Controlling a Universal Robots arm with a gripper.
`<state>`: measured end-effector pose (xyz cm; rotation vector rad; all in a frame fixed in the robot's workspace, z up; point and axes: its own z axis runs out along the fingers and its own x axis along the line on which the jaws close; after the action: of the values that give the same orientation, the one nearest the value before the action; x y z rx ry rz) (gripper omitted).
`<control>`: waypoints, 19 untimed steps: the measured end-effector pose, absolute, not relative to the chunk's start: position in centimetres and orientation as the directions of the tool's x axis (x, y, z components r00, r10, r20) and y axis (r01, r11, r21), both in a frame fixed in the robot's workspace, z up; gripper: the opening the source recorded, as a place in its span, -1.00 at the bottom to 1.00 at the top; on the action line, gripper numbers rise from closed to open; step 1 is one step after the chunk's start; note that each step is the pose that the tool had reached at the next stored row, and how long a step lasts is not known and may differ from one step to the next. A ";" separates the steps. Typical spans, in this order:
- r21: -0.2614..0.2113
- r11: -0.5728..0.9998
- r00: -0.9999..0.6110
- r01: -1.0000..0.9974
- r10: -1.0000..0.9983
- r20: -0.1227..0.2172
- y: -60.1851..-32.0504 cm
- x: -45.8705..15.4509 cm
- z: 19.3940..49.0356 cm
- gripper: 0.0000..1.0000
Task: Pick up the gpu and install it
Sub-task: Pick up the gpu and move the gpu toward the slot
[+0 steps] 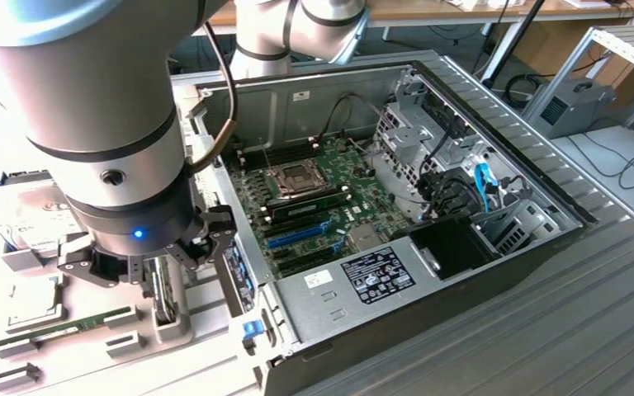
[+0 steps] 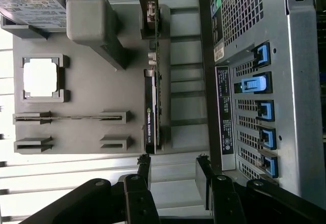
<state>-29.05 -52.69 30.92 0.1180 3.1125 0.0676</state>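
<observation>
The gpu (image 2: pixel 152 109) is a thin black card standing on edge in a slot of the grey holder tray (image 2: pixel 91 91), right beside the computer case. In the exterior view the gpu (image 1: pixel 162 299) shows as a dark strip under the arm's wrist. My gripper (image 2: pixel 173 170) is open with nothing between its black fingers (image 2: pixel 144 167). It hovers above the tray, just off one end of the card and apart from it. In the exterior view the gripper (image 1: pixel 168 280) hangs over the tray, beside the case wall.
The open computer case (image 1: pixel 537 239) lies at the exterior view's right, with the motherboard and its blue slots (image 1: pixel 300 235) exposed. The case's rear panel with blue clips (image 2: pixel 254 84) runs close beside the card. On the tray sit a hard drive (image 2: pixel 30 2), a processor (image 2: pixel 39 77) and a RAM stick (image 2: pixel 69 117).
</observation>
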 end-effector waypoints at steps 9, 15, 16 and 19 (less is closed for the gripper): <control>0.044 0.996 -0.997 0.075 0.076 -0.024 -52.7 -29.1 30.3 -0.04; 0.044 0.996 -0.997 0.075 0.076 -0.024 -52.7 -29.1 29.9 -0.04; 0.044 0.996 -0.997 0.075 0.076 -0.024 -52.7 -29.1 29.8 -0.04; 0.044 0.996 -0.997 0.075 0.076 -0.024 -52.7 -29.1 29.6 -0.04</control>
<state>-29.06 -52.70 29.62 0.1180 3.1125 0.0676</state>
